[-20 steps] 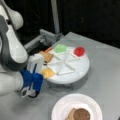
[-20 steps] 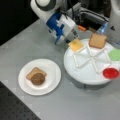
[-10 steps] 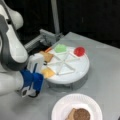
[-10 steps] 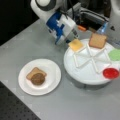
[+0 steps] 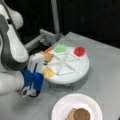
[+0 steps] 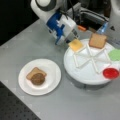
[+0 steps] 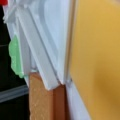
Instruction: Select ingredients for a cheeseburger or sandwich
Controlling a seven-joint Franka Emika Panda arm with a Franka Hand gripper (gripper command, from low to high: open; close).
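- Grey bench [image 5: 105,65] against a black backdrop in a front view: a white divided tray [image 5: 75,72] sits mid-bench, holding a green lettuce piece [image 5: 60,48] and a red tomato disc [image 5: 79,51] in its far compartments, a toast square [image 5: 46,56] at its left edge, and a yellow cheese square [image 5: 48,72] at its near-left edge.
- At the tray's near-left edge, the blue-and-white gripper [image 5: 30,93] hangs just beside the cheese square, fingertips low over the bench; the jaws are fully spread.
- At the bench's near edge, a white paper plate [image 5: 62,110] carries the sandwich so far [image 5: 78,115]: a toast square with the dark patty on top.
- Seen in a front view from the opposite side, the gripper [image 6: 65,40] sits against the tray's [image 6: 82,75] rim right at the cheese square [image 6: 75,45]; contact cannot be confirmed.
- Plate [image 6: 51,75] lies close beside the tray, toward the bench's near-left corner, patty [image 6: 38,78] resting on toast [image 6: 33,72].
- Wrist view: the cheese square [image 7: 97,60] fills the right side, a white tray divider [image 7: 40,55] runs alongside it, toast [image 7: 42,100] below, lettuce [image 7: 15,57] at the left; no fingers show.
- Judgement: the cheese pick appears to be in hand, and a clean job means catching the thin square by its edge without snagging the divider or nudging the tray.
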